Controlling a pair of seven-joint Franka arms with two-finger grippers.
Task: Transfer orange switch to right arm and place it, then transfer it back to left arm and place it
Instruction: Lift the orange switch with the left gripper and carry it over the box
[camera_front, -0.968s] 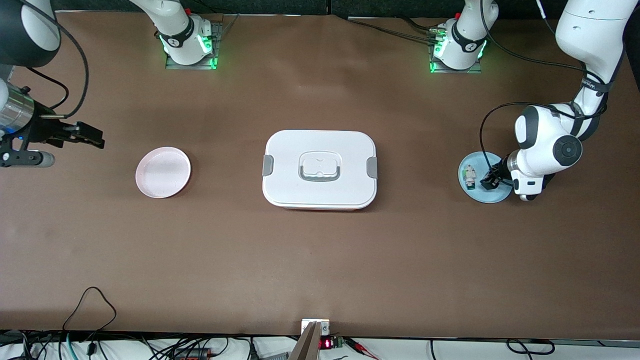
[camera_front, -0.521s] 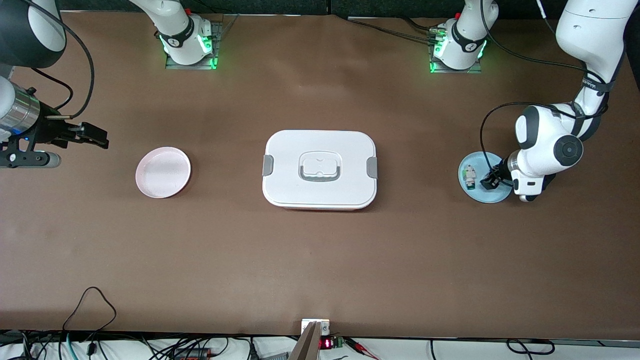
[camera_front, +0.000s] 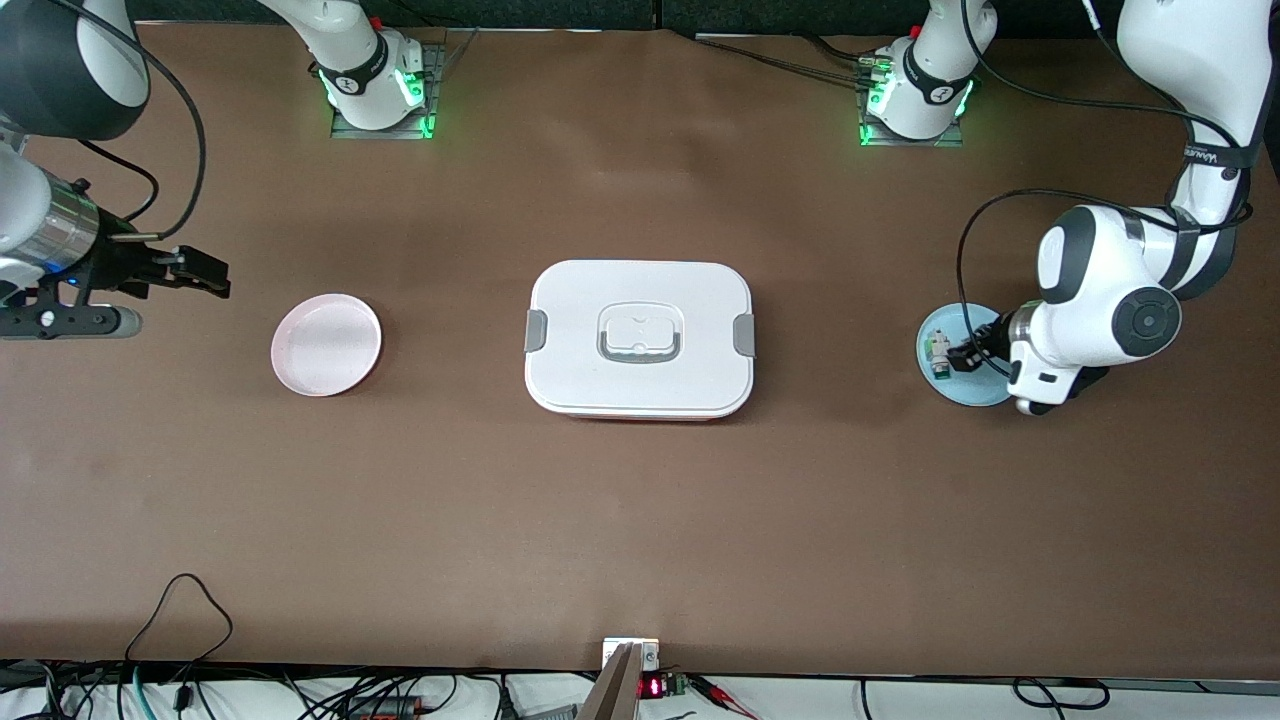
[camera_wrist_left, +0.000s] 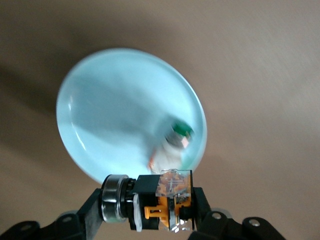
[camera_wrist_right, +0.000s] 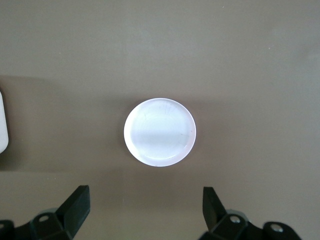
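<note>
My left gripper (camera_front: 966, 355) is shut on the orange switch (camera_wrist_left: 161, 202), a small black part with orange markings, and holds it just above the light blue plate (camera_front: 978, 393). In the left wrist view the switch sits crosswise between the fingers (camera_wrist_left: 201, 200) over the plate's rim (camera_wrist_left: 110, 115). The white box (camera_front: 640, 300) with grey latches stands at the table's middle. My right gripper (camera_front: 205, 275) is open and empty over the bare table at the right arm's end, beside the pink plate (camera_front: 325, 345).
A white-and-green component (camera_front: 938, 356) lies on the blue plate; it also shows in the left wrist view (camera_wrist_left: 175, 142). The pink plate (camera_wrist_right: 160, 131) is empty, seen between the right gripper's (camera_wrist_right: 145, 205) fingers. The box's edge (camera_wrist_right: 2, 122) shows there too.
My left gripper has risen a little off the blue plate with the switch and shifted toward the white-and-green component. My right gripper has moved slightly toward the pink plate.
</note>
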